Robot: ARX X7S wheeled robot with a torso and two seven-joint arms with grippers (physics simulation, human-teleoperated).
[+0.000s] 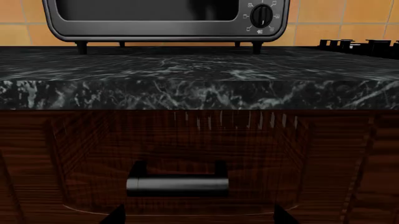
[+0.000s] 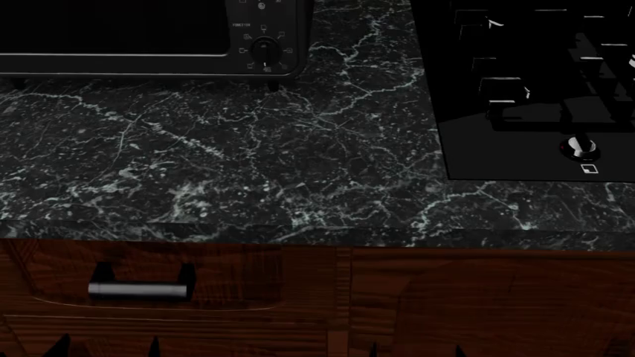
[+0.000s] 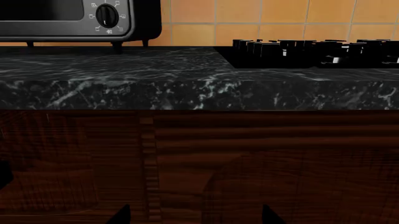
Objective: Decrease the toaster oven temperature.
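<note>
The black toaster oven point(image 2: 129, 37) stands at the back left of the dark marble counter point(image 2: 258, 163). Only its lower part and its lowest round knob point(image 2: 263, 49) show in the head view. The left wrist view shows the oven point(image 1: 149, 18) and that knob point(image 1: 262, 16); the right wrist view shows them too, oven point(image 3: 68, 21) and knob point(image 3: 107, 16). The upper knobs are out of view. My left gripper point(image 1: 198, 218) is open and empty, low in front of the drawer. My right gripper point(image 3: 195, 217) is open and empty before the cabinet front. Both are far below the oven.
A glossy black stovetop point(image 2: 536, 82) with grates and a chrome knob point(image 2: 579, 147) fills the counter's right side. A wooden drawer with a bar handle point(image 2: 139, 290) sits under the counter edge, right ahead of the left gripper point(image 2: 107, 348). Orange tiles point(image 3: 281, 18) back the counter.
</note>
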